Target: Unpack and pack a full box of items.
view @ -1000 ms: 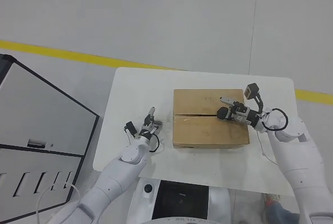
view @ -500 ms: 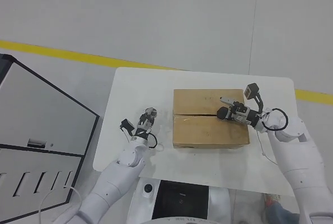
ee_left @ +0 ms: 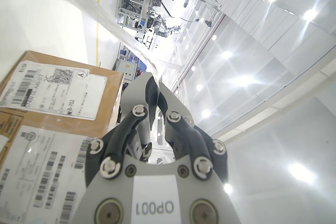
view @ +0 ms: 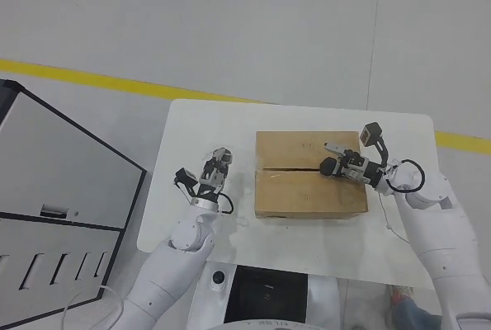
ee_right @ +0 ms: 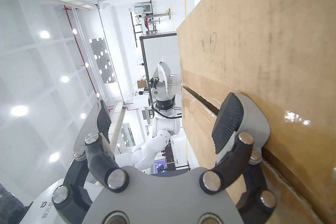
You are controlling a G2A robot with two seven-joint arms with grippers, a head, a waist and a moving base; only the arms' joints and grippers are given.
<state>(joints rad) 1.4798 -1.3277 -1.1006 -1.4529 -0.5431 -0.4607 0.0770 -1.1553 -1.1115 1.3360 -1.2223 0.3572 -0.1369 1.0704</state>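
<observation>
One box (view: 309, 175) — one tape strip (ee_left: 105, 22).

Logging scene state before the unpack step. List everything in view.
cardboard box: one, brown, flaps closed, on the table nearer the right arm.
tape strip: one, translucent white, pinched in the left gripper, trailing away from it.
shipping labels: at least two, white, on the box side facing the left gripper.
table: one, white, under the box.
floor line: one, yellow, beyond the table.
black-framed unit: one, grey, on the floor on the left arm's side.
left gripper: shut on the tape strip, beside the box.
right gripper: open, at the box top's flap seam.
</observation>
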